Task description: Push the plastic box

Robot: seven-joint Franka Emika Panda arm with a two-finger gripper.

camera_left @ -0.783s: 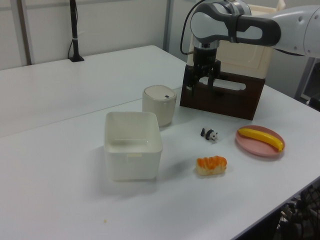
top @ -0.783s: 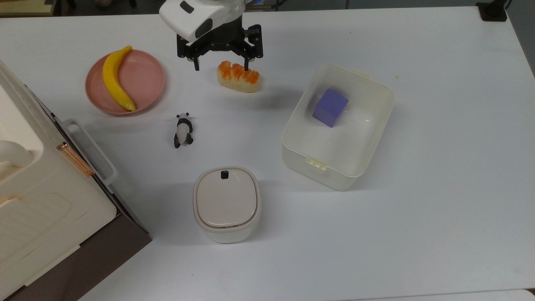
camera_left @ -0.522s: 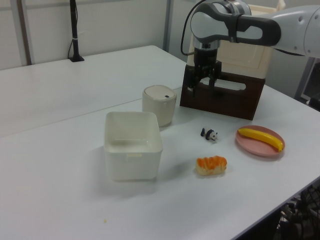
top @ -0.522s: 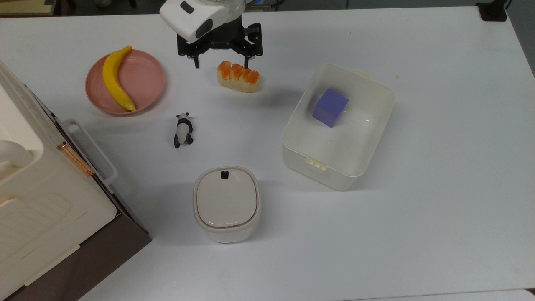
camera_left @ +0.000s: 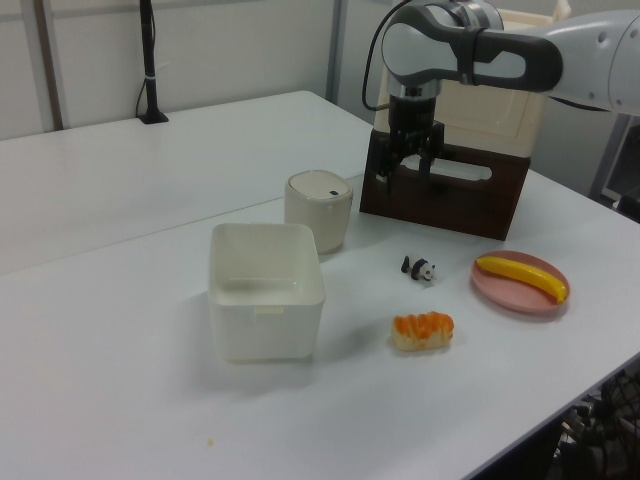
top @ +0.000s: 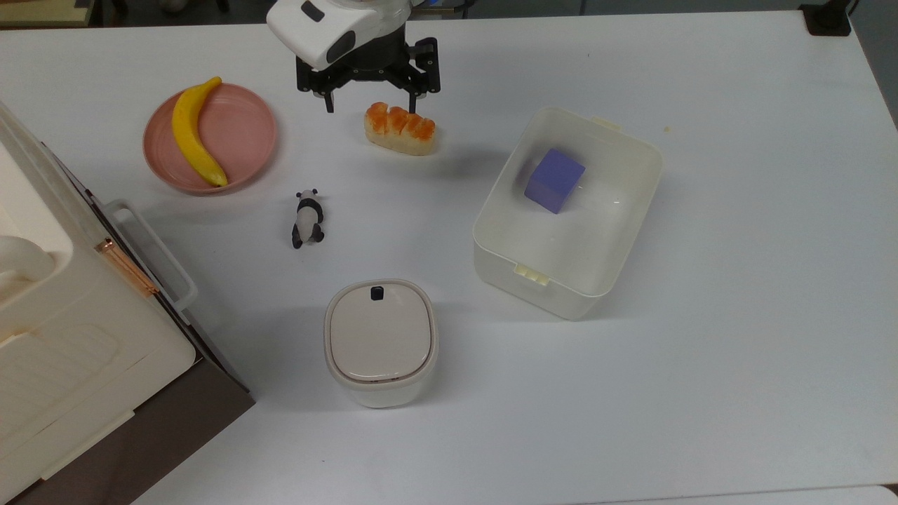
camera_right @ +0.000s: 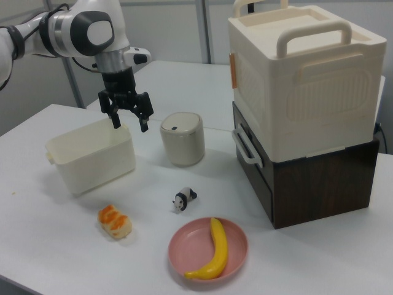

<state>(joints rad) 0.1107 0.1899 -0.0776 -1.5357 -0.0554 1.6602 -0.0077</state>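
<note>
The plastic box (top: 593, 242) is a lidless cream-white tub standing right of centre in the top view, with a purple cube (top: 554, 180) inside it. It also appears in the left view as the plastic box (camera_left: 265, 305) and in the right view as the plastic box (camera_right: 92, 160). My gripper (top: 370, 109) hangs open and empty above the table near the top view's top edge, just over the sushi piece and well to the box's left. In the right view the gripper (camera_right: 130, 126) hovers above the box's far end, and the gripper (camera_left: 403, 172) is up in the air in the left view.
A salmon sushi piece (top: 399, 128) lies under the gripper. A banana (top: 193, 133) rests on a pink plate (top: 245, 133), and a toy panda (top: 307, 219) lies nearby. A small lidded container (top: 380, 342) stands near the front. A big cream case (top: 63, 337) stands at the top view's left.
The gripper has crept slightly toward the top view's top edge, still open. The box and the other objects have not moved.
</note>
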